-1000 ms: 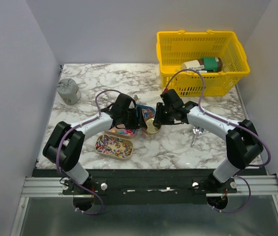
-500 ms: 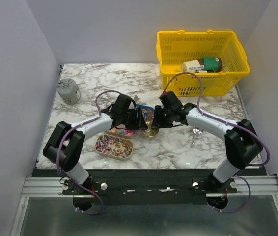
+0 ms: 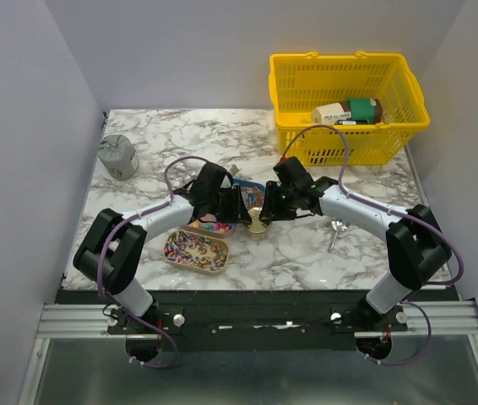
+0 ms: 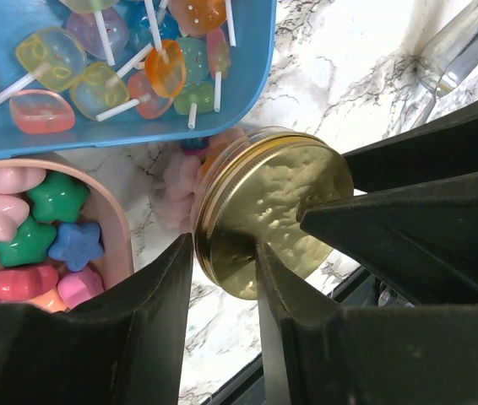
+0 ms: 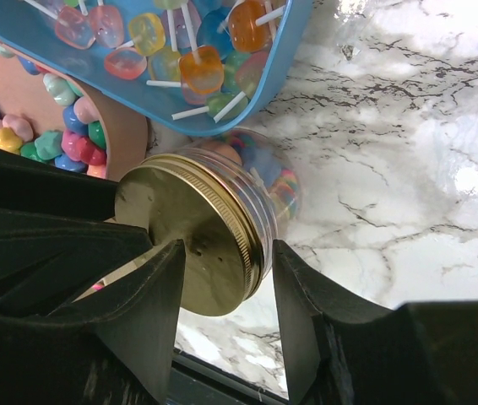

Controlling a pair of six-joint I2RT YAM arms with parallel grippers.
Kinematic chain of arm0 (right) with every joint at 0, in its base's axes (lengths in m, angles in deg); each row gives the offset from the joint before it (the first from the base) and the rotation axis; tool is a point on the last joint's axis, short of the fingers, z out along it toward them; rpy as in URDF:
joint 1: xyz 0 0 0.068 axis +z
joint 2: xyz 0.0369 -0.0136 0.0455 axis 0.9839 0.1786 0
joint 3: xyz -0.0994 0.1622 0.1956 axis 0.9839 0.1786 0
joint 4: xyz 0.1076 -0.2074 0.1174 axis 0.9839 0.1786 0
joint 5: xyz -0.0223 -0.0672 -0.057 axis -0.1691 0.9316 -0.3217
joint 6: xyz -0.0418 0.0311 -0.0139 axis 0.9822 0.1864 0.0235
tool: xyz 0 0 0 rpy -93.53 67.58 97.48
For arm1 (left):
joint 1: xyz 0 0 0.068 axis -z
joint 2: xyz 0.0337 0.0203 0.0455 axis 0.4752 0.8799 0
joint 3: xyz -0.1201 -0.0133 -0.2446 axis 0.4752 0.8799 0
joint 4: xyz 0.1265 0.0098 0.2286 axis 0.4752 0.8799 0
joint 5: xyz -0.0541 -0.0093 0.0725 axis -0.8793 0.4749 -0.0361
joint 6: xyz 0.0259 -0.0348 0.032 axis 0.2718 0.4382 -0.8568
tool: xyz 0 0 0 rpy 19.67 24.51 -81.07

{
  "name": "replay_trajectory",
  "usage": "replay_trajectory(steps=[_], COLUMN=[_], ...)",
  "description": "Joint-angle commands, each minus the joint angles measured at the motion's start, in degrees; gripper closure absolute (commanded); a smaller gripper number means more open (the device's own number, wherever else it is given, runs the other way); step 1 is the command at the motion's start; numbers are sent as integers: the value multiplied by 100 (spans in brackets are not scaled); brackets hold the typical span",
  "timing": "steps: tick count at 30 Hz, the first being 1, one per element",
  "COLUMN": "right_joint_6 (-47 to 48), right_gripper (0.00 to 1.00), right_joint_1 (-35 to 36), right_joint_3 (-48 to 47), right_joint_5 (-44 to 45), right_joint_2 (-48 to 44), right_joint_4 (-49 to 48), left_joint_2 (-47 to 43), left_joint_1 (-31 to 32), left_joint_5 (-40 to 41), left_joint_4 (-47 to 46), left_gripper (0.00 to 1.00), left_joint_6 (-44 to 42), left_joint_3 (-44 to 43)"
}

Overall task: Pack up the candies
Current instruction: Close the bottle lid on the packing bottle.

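The candies lie in trays: round and star-shaped pink, blue and green ones (image 4: 36,245) in a pink tray, wrapped ones (image 3: 197,251) in a beige tray, lollipops (image 4: 138,67) in a blue tray. Some fill the glass jar (image 5: 277,181) under its gold lid (image 3: 258,224). My left gripper (image 4: 225,253) has its fingers slightly apart over the lid's near edge, without clamping it. My right gripper (image 5: 226,249) is open. One finger is over the lid face and the other just beside the rim. Both grippers meet at the jar in the top view, left gripper (image 3: 243,209) and right gripper (image 3: 268,209).
A silver scoop (image 3: 336,232) lies on the marble right of the jar. A yellow basket (image 3: 349,93) with a few packages stands at the back right. A grey pouch (image 3: 117,156) sits at the back left. The trays crowd the jar's left and far sides.
My right gripper has moved a little left at the jar's lid. The left gripper and the jar have hardly shifted.
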Motion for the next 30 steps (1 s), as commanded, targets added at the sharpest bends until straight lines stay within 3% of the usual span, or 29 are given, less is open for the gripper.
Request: replay_trajectory(steps=[1, 10, 17, 22, 27, 30], right_joint_6=[-63, -133, -177, -169, 68, 261], right_gripper=[48, 60, 70, 67, 49, 48], right_joint_1=[43, 43, 52, 52, 113, 157], right_joint_3=[-100, 198, 470, 725, 1024, 1051], right_joint_5=[11, 398, 512, 697, 802, 846], right_joint_2=[145, -101, -224, -443, -987, -1129], right_joint_4=[74, 162, 171, 162, 13, -5], left_joint_2=[-51, -34, 1, -8, -51, -95], left_joint_1=[47, 47, 47, 73, 143, 222], left_joint_5=[105, 184, 123, 27, 9, 26], left_joint_4=[96, 131, 70, -9, -89, -106], left_gripper=[61, 51, 51, 50, 45, 41], left_joint_6=[-133, -195, -204, -213, -274, -344], left_joint_3=[68, 68, 94, 129, 138, 120])
